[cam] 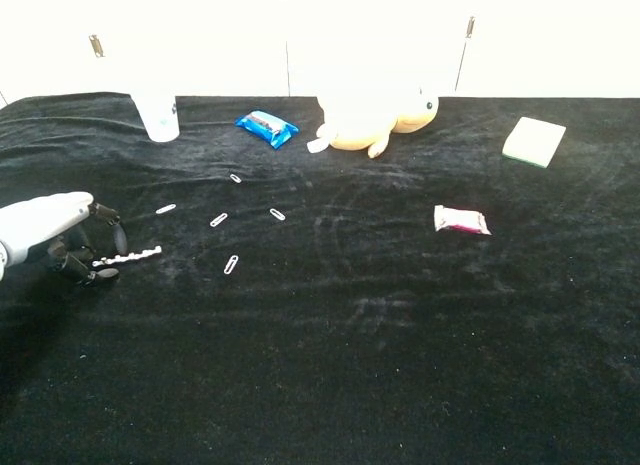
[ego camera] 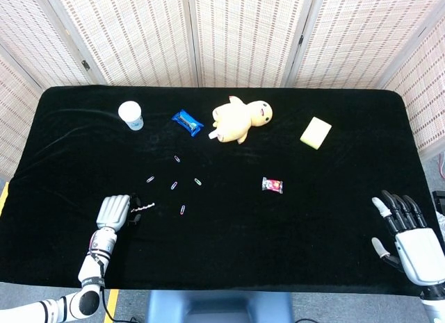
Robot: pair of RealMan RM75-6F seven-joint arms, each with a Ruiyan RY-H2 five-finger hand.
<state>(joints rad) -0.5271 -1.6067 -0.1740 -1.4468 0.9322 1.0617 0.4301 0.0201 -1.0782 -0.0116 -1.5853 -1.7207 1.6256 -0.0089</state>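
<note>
Silver left hand (ego camera: 113,212) palm-down, fingers (cam: 92,270) curled

Left hand (cam: 55,235) fingers (cam: 95,274) touch bead strip (cam: 128,255)

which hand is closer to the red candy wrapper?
Right, marginally. The right hand sits open at the table's near right corner; the left hand is at the near left, from the red candy wrapper.

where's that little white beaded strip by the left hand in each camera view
Head view: the white beaded strip lies low on the left of the black cloth, at the fingertips of the left hand.
Chest view: the strip sits at the far left, mid-height, just right of the same hand.
Shared landmark: the nearest paper clip, just right of the strip in both.
</note>
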